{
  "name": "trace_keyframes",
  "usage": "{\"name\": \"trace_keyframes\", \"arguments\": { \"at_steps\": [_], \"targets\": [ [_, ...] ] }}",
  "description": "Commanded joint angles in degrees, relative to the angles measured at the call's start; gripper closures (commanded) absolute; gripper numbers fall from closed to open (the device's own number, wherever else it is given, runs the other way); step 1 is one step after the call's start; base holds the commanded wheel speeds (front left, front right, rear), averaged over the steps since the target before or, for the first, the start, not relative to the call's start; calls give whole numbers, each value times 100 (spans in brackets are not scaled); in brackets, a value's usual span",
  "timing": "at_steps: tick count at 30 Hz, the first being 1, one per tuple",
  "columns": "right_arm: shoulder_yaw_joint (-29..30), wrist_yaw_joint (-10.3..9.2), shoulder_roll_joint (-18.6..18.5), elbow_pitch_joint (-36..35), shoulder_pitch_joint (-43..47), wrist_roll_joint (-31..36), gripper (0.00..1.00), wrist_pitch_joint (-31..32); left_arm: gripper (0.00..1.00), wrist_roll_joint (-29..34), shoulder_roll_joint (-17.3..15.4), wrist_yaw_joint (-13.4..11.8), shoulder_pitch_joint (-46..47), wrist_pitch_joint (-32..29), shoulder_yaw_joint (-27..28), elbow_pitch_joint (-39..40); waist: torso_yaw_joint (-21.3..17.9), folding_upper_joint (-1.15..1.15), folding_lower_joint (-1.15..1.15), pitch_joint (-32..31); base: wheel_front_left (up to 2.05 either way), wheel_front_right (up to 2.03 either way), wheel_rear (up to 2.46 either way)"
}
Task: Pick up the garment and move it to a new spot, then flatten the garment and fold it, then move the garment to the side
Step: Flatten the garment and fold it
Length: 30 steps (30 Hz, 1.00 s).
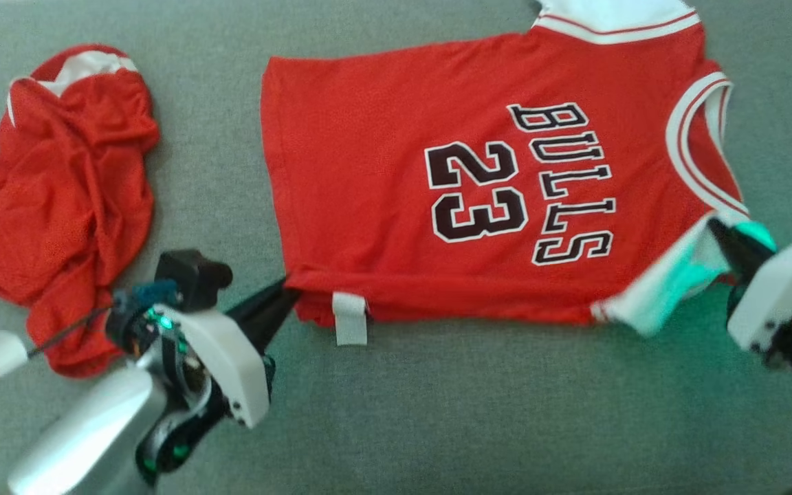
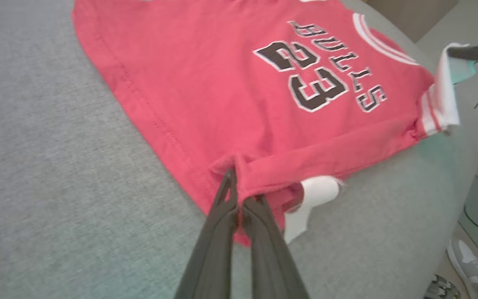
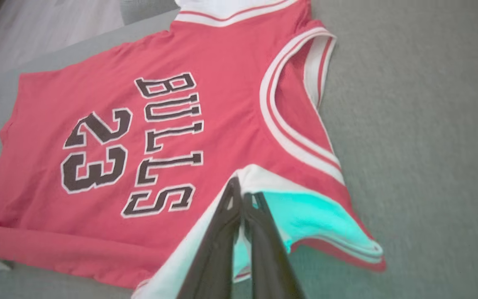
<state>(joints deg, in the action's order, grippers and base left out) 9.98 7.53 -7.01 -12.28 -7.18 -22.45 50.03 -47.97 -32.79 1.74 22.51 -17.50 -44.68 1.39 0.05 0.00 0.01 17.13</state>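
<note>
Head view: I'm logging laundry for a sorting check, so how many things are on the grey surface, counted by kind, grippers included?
Flat red jersey lettered BULLS 23: 1
Crumpled red garment, at the left: 1
Grippers shut on the jersey's near edge: 2, the left gripper and the right gripper
Total: 4

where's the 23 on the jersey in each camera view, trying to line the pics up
Head view: the 23 is right of centre, digits turned sideways.
Left wrist view: upper part, right of centre.
Right wrist view: left of centre, at mid height.
Shared landmark: the BULLS lettering runs right beside the digits in all three views.
</note>
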Motion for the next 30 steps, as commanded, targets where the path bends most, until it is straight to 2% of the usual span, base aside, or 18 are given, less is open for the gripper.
{"name": "trace_keyframes", "arguments": {
  "at_steps": [1, 11, 12, 13, 14, 19, 24, 30],
  "targets": [
    [-120, -4, -170, -10, -561, 160, 100, -5, 100, 22, -47, 52, 478, -55, 279, -162, 50, 0, -1, 200, 0, 0, 0],
    [-342, -4, -314, 850, -1561, 583, 100, -465, 100, 16, 255, 175, 970, -1, 288, -949, 96, 0, -1, 351, 0, 0, 0],
    [-351, -4, -319, 901, -1585, 597, 52, -563, 65, -1, 295, 169, 977, 23, 295, -1004, 100, 0, -1, 343, 0, 0, 0],
    [-330, -4, -305, 956, -1603, 622, 20, -673, 32, -18, 327, 164, 969, 52, 302, -1052, 97, 0, -1, 329, 0, 0, 0],
    [-312, -4, -304, 1014, -1615, 663, 0, -787, 0, -32, 345, 152, 949, 77, 308, -1096, 92, 0, -1, 308, 0, 0, 0],
    [-207, -4, -305, 1218, -1577, 760, 0, -1162, 0, -86, 322, 60, 767, 229, 377, -1160, 43, 0, -1, 186, 0, 0, 0],
    [-152, -4, -373, 1034, -1227, 566, 0, -1259, 0, -296, 190, -157, 243, 467, 563, -747, -35, 0, -1, 24, 0, 0, 0],
    [-344, -4, -846, 514, -366, 653, 0, -1030, 0, -496, 97, -495, -459, 562, 614, -90, -88, 0, -1, 98, 0, 0, 0]
  ]
}}
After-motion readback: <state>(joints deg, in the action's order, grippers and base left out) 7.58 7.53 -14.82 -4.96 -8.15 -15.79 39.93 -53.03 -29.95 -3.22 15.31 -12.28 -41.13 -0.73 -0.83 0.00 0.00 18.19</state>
